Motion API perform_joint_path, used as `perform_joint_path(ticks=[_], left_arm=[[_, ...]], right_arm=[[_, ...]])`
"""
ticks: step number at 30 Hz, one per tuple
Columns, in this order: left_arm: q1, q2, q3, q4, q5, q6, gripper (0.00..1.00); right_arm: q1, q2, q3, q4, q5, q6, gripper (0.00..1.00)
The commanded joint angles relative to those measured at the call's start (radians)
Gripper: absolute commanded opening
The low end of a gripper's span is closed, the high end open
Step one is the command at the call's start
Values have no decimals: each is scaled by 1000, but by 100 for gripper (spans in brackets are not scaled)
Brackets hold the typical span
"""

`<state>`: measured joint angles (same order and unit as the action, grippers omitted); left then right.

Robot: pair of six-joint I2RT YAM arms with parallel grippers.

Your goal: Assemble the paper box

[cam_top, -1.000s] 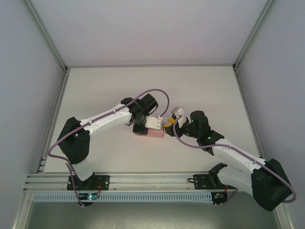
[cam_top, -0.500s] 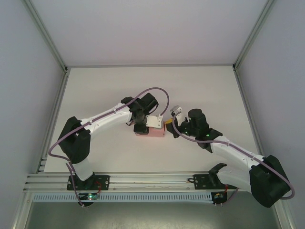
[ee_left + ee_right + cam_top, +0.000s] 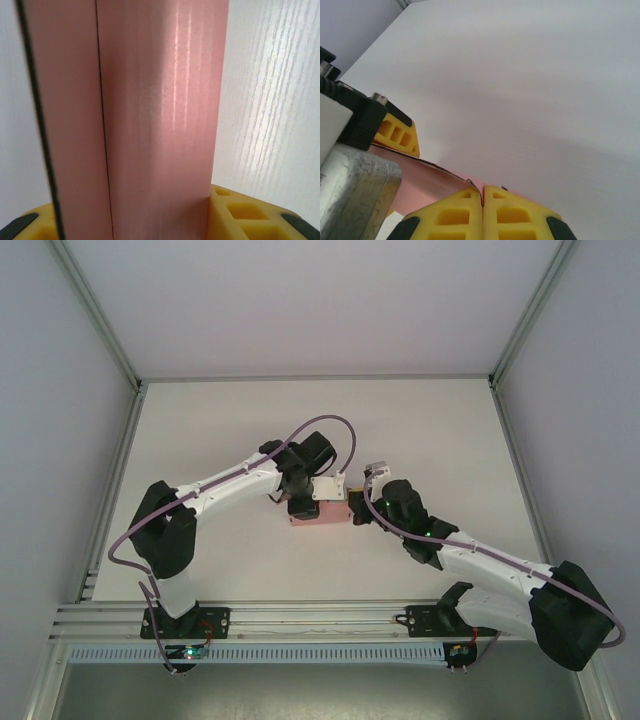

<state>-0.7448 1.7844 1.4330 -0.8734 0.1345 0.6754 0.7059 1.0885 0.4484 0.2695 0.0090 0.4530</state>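
Box (image 3: 322,514) position: held above the table (image 3: 200,430), close to its centre, between the two grippers.

Left gripper (image 3: 306,508): it reaches the box from 10 o'clock and grasps it. In the left wrist view the box (image 3: 160,125) stands upright between the yellow fingers (image 3: 240,212), one on each side at the lower edge of the view, both touching the card. A dark seam runs up the pink face at its 9 o'clock side. The white table (image 3: 270,100) lies at 3 o'clock of the box.

Right gripper (image 3: 356,508): it sits at 3 o'clock of the box, touching its end. In the right wrist view the gripper (image 3: 482,200) is clenched, with its yellow pads pressed together and no gap between them. Its tips meet the edge of the pink card (image 3: 427,180). Whether any card is pinched between the pads cannot be told. One yellow finger of the left gripper (image 3: 395,132) shows at 10 o'clock of these tips, resting on the card.
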Motion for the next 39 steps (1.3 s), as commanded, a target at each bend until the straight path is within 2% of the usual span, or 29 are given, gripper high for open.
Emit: perform_joint_path(ticks=[1, 5, 9, 14, 19, 24, 34, 37, 38, 39], left_arm=[[-2, 23, 22, 48, 13, -39, 43], [-2, 24, 29, 46, 6, -43, 44], [-2, 16, 17, 55, 5, -43, 45], [-2, 10, 8, 64, 4, -41, 48], [-2, 15, 14, 74, 1, -53, 48], [-2, 2, 14, 93, 7, -69, 49], [-2, -38, -10, 160, -18, -96, 62], [0, -55, -10, 174, -27, -109, 72], [-1, -62, -16, 180, -27, -112, 81], [0, -74, -22, 190, -22, -115, 85]], right_arm=[[32, 23, -26, 44, 46, 65, 0], [44, 41, -32, 67, 49, 103, 0], [56, 47, -69, 100, 100, 74, 0], [63, 56, -159, 228, 130, -18, 0], [66, 106, -218, 354, 107, 1, 0], [75, 132, -194, 329, 150, -7, 0], [111, 99, -171, 272, 232, -2, 0], [123, 76, -141, 220, 256, -9, 0], [128, 72, -138, 213, 265, -12, 0], [131, 73, -136, 207, 271, -10, 0]])
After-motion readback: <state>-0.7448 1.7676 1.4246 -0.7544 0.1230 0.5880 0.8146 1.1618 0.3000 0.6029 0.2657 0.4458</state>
